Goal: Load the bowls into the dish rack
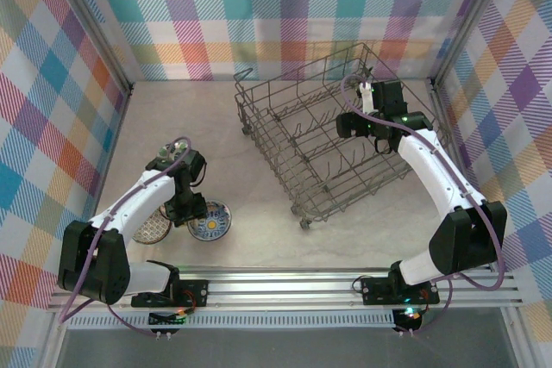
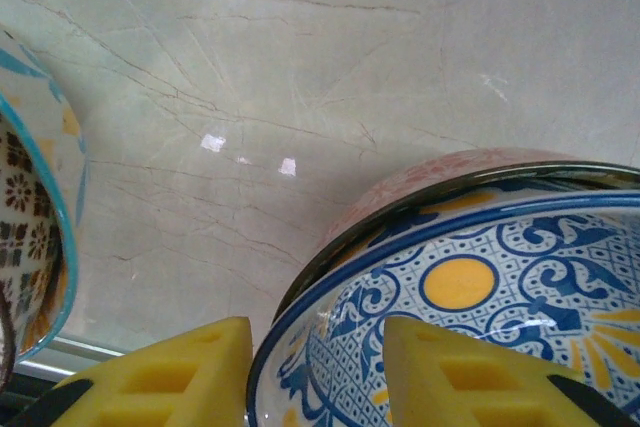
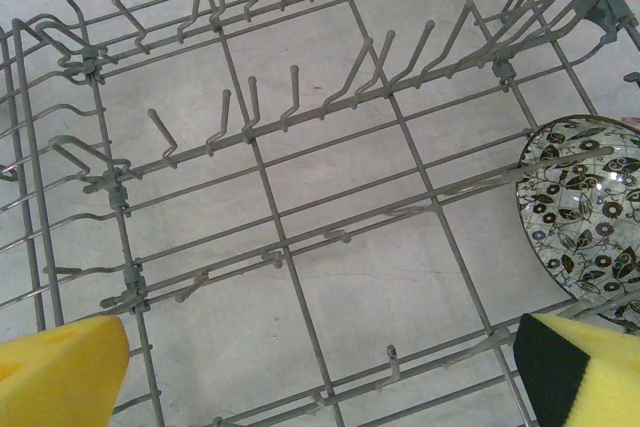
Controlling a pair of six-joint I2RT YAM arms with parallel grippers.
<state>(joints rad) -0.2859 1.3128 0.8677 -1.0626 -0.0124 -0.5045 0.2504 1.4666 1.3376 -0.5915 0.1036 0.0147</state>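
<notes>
Top external shows the dish rack (image 1: 269, 154) at the table's far right, with the right gripper (image 3: 320, 347) hanging over it, jaws spread wide and empty. A grey flowered bowl (image 3: 585, 212) rests inside the rack. At near left, the left gripper (image 2: 315, 332) straddles the rim of the blue-white bowl (image 2: 480, 287), pads apart and not clamped. That bowl is nested on a red bowl (image 2: 440, 175), and a turquoise-rimmed bowl (image 2: 35, 247) lies beside them.

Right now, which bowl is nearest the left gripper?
The blue-and-white bowl with the yellow dot, stacked on a pink bowl: the left gripper straddles its rim. The teal-rimmed bowl sits off to one side.
</notes>
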